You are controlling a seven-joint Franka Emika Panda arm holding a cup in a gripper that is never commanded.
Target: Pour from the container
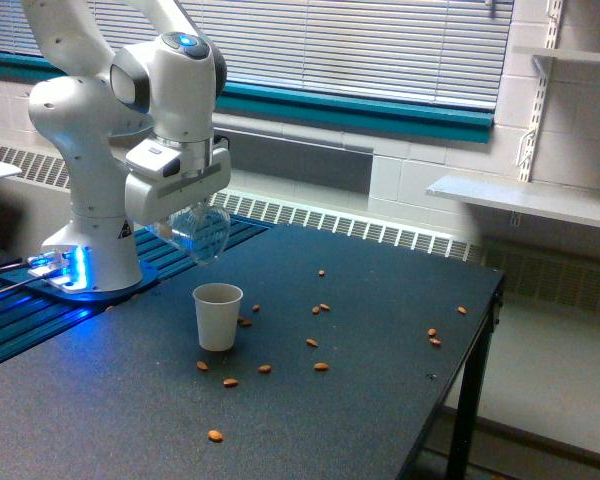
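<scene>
In the exterior view, the white robot arm (110, 120) stands on its blue-lit base at the view's left, bent over the dark table (360, 400). Its gripper (185, 205) points sideways, and the jaws are pinching the clear cup (202, 235), which hangs tipped over on its side with its mouth turned down and toward the view's right. The clear cup is in the air, above the white paper cup (218, 317) and a little toward the view's left of it, not touching it. I cannot make out any nuts inside the clear cup from here.

The paper cup stands upright on the table, open at the top. Brown nuts (320, 366) lie scattered over the table around it: some just beside its foot, several out toward the view's right, one (215, 435) near the front edge. Behind the table runs a window with closed blinds (360, 45) over a teal sill, and a white shelf (525, 200) is fixed to the wall on the view's right.
</scene>
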